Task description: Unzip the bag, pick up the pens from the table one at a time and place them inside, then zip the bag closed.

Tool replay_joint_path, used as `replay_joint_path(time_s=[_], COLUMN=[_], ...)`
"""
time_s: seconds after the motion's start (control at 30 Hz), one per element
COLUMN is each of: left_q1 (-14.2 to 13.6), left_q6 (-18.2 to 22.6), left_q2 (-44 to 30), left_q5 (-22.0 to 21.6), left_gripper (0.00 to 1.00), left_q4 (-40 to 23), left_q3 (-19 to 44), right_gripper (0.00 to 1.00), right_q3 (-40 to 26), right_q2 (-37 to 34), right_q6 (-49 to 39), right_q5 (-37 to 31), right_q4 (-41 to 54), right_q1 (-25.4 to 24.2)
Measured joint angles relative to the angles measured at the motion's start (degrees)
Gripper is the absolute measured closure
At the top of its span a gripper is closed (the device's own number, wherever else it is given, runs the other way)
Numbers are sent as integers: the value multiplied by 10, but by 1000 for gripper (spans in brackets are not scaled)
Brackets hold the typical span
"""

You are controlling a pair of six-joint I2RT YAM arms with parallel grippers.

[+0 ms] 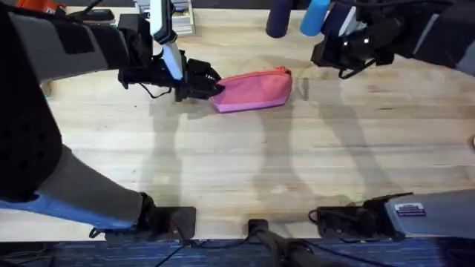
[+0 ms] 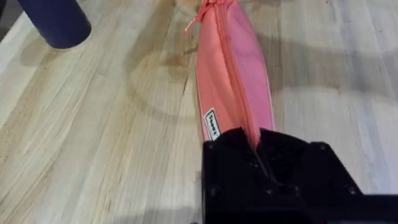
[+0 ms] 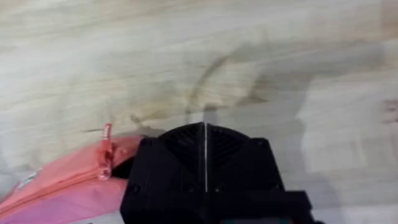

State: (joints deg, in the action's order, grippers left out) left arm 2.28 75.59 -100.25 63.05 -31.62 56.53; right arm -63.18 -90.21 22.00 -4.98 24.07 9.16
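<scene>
The pink bag (image 1: pixel 252 90) lies on the table (image 1: pixel 237 170) at the middle back, its zip closed along the top (image 2: pixel 227 68). The zip pull (image 2: pixel 191 25) is at the bag's right end (image 3: pixel 107 152). My left gripper (image 1: pixel 214 89) is shut on the bag's left end, its black fingers pinching the fabric at the zip seam (image 2: pixel 258 142). My right gripper (image 1: pixel 323 55) hangs above the table just right of the bag, shut and with nothing in it (image 3: pixel 205 129), close to the pull. The pens are out of view.
A dark blue cylinder (image 1: pixel 278 18) and a lighter blue one (image 1: pixel 315 16) stand at the back edge behind the bag; the dark one (image 2: pixel 53 22) is near the bag's far end. Cables and mounts (image 1: pixel 349 219) line the front edge.
</scene>
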Motion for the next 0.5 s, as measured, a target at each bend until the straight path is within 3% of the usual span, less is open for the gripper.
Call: replay_joint_path(time_s=[0.3, 0.37, 0.5], left_q1=[0, 0, 0], left_q6=[0, 0, 0], left_q2=[0, 0, 0], left_q5=[0, 0, 0], left_gripper=[958, 958, 958], left_q4=[-3, -3, -3], left_q3=[0, 0, 0], right_gripper=[963, 784, 216], right_q3=[0, 0, 0], right_q2=[0, 4, 35], right_q6=[-20, -43, -99], right_q5=[-24, -27, -30], right_q4=[15, 15, 15], right_q1=[-5, -4, 16])
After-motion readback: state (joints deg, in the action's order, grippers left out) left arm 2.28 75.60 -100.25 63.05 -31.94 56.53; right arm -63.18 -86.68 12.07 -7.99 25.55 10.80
